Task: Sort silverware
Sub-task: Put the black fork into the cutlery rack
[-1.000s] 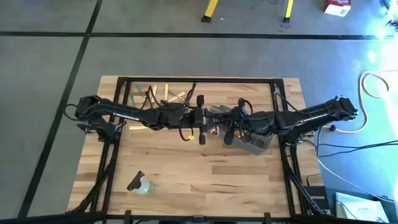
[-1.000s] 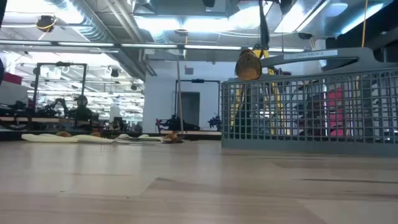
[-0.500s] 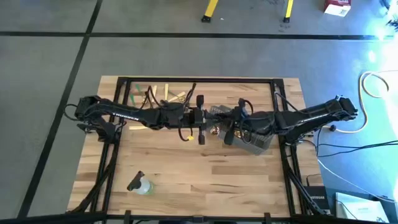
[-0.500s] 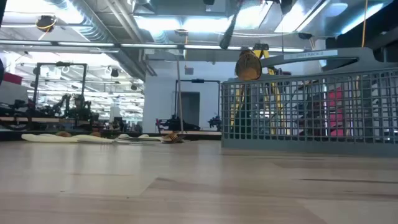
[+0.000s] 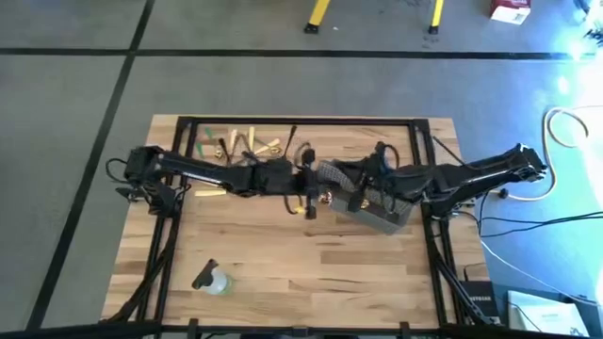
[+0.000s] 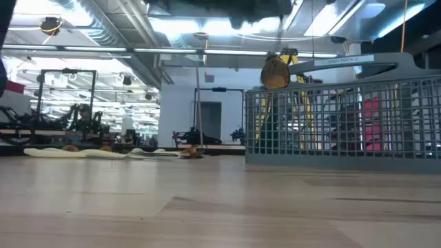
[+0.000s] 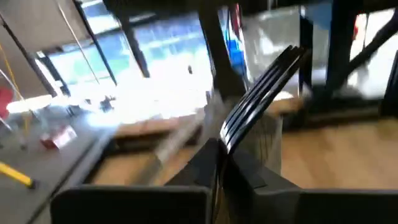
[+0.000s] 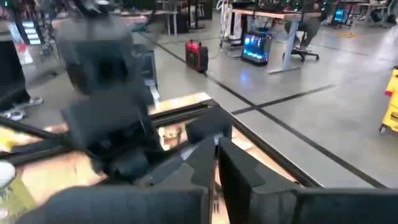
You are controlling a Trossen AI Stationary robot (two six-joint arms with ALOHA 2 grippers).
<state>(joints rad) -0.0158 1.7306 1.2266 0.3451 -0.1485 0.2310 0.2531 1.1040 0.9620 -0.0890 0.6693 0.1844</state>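
Note:
My left gripper [image 5: 307, 191] hovers over the table's middle, just left of the grey wire-mesh basket [image 5: 379, 209], and is shut on a black fork [image 7: 264, 87]. My right gripper [image 5: 354, 191] hangs over the basket's left part and faces the left one, its fingers [image 8: 214, 158] shut with nothing visible between them. A gold spoon [image 6: 275, 71] stands in the basket, its bowl above the rim. Tan utensils [image 5: 264, 146] and green utensils [image 5: 206, 143] lie flat at the table's far left. My left gripper pinches the black fork by its handle [image 7: 225, 142] between its two fingers. The fork runs on past the fingertips, tines [image 7: 287, 59] foremost, lifted clear of the table and the basket.
A small clear bottle [image 5: 213, 280] lies near the front left. Another tan utensil [image 5: 212, 191] rests under the left arm. The wooden table top [image 6: 207, 207] is bare in front of the basket. Black frame bars run along the table's edges.
The black fork hung upright above the basket, tipped over, then rose out of the low view. My left arm has reached farther toward the table's right. My right gripper has drawn back a little toward the right and far side.

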